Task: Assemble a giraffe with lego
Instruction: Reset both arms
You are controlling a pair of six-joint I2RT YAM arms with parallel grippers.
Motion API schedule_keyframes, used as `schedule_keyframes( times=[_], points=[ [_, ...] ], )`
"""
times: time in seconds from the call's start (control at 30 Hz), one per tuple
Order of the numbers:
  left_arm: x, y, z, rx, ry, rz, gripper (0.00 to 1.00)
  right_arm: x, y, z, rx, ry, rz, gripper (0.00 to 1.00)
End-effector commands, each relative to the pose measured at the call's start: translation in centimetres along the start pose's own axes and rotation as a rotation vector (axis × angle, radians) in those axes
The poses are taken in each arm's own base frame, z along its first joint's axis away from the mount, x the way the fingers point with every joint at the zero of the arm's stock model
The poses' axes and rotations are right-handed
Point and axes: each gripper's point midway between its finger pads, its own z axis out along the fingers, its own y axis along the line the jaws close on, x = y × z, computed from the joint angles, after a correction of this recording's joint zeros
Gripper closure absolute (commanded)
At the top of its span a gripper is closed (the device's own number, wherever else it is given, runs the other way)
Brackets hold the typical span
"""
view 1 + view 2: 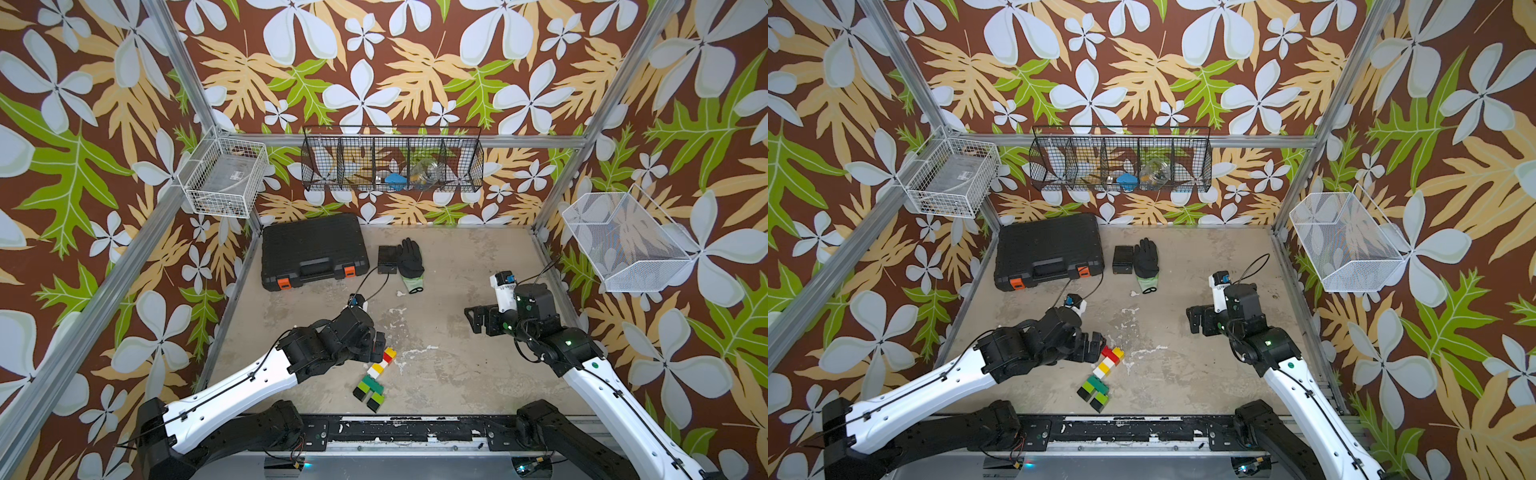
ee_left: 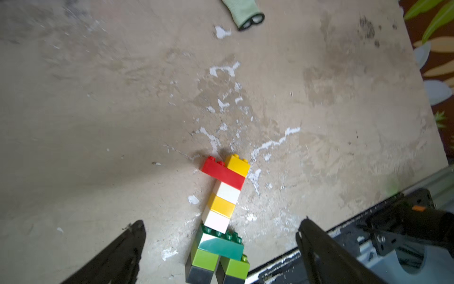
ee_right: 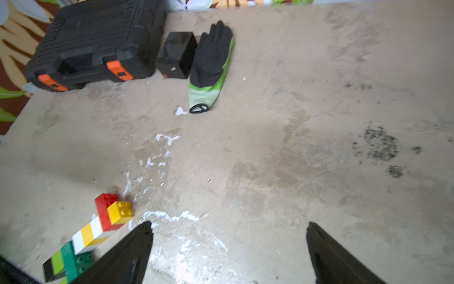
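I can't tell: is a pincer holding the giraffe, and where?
Nothing is held. The left pincer and right pincer are open; the giraffe lies on the table.

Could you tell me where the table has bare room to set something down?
Widest bare patch: between the giraffe, the glove and the right gripper. The back right corner is bare too. Crowded: tool case and black box, back left.
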Motion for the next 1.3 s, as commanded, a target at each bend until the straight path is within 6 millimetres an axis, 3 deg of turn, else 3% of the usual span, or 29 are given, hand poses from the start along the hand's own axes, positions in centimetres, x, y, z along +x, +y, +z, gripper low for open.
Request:
schedule_keyframes(
  times=[0.0,0.17,0.23,0.4,0.53,0.7,0.83,0.97,1.1,1.17,1.27],
  points=[
    [-4.3,2.1,-0.8,-0.066,-0.189,-0.088,0.00,-3.3,-2.1,-0.7,0.126,-0.186,-0.031,0.00],
    [-8.5,6.4,-1.2,-0.201,-0.330,-0.159,0.00,-5.3,-5.4,-1.9,0.282,-0.363,-0.018,0.00],
    [-9.6,8.2,-1.1,-0.277,-0.375,-0.148,0.00,-5.2,-6.9,-1.3,0.321,-0.391,0.001,0.00],
    [-11.4,12.0,-0.3,-0.407,-0.529,-0.055,0.00,-4.4,-8.4,0.8,0.195,-0.492,-0.072,0.00],
    [-11.1,14.9,0.5,-0.493,-0.689,0.064,0.00,-3.4,-10.2,1.4,0.232,-0.599,-0.109,0.00],
    [-9.1,20.5,2.2,-0.579,-0.771,-0.019,0.00,-1.6,-11.1,3.1,0.223,-0.641,-0.132,0.00],
    [-8.5,20.8,2.8,-0.565,-0.846,-0.008,0.00,0.9,-12.5,4.0,0.293,-0.641,-0.119,0.00],
    [-9.5,20.8,3.8,-0.567,-0.855,0.002,0.00,0.2,-11.9,4.7,0.241,-0.666,-0.125,0.00],
    [-10.4,19.9,5.4,-0.525,-0.845,0.145,0.00,0.6,-12.3,7.5,0.212,-0.625,-0.126,0.00],
    [-10.5,21.7,5.4,-0.537,-0.839,0.062,0.00,-0.1,-12.4,8.2,0.206,-0.656,-0.117,0.00],
    [-9.1,23.5,3.5,-0.504,-0.943,-0.047,0.00,0.1,-13.1,9.5,0.273,-0.559,-0.124,0.00]
  ],
)
